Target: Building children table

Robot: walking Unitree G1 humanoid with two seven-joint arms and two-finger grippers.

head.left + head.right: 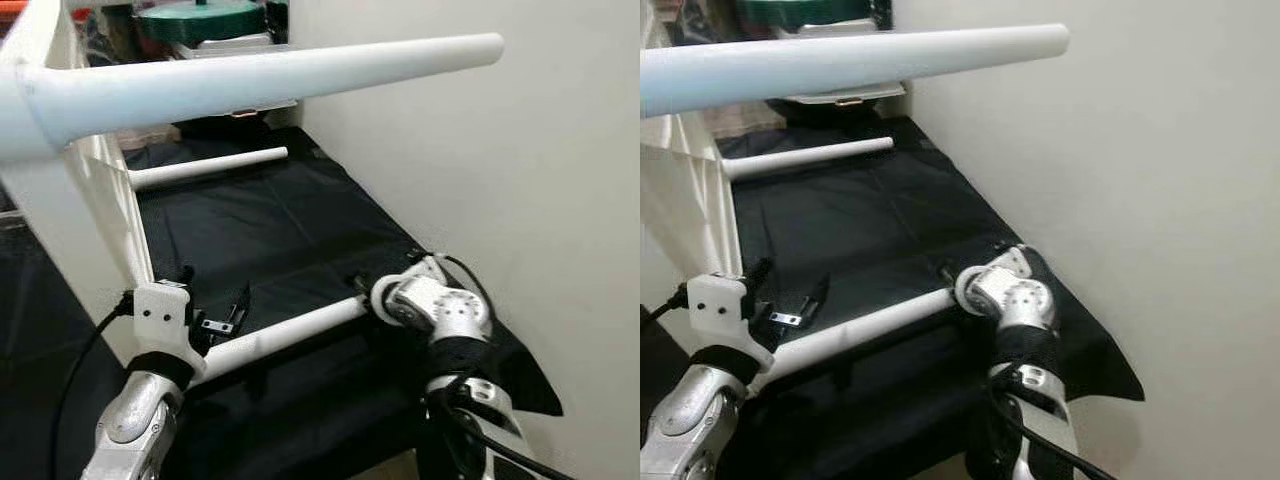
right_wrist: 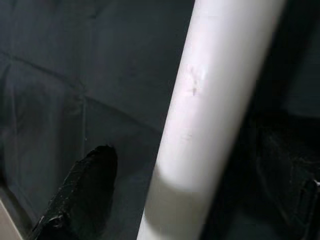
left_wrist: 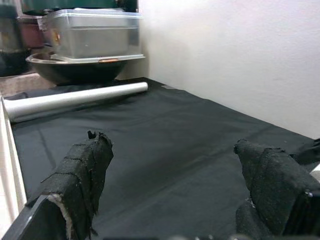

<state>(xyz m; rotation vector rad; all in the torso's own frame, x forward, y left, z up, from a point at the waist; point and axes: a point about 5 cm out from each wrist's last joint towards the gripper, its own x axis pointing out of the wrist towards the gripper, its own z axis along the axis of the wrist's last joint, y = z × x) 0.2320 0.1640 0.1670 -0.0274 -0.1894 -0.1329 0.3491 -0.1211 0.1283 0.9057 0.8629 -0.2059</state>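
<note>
Soft, even indoor light fills both head views, brightest on the pale wall (image 1: 520,200) — no hard glare. The nearest white leg (image 1: 250,75) looms large and slightly soft. The black cloth (image 1: 860,230) swallows detail and shows faint creases. The right wrist view is dim and murky, its white leg (image 2: 210,115) blurred — the left wrist view is clearer.
</note>
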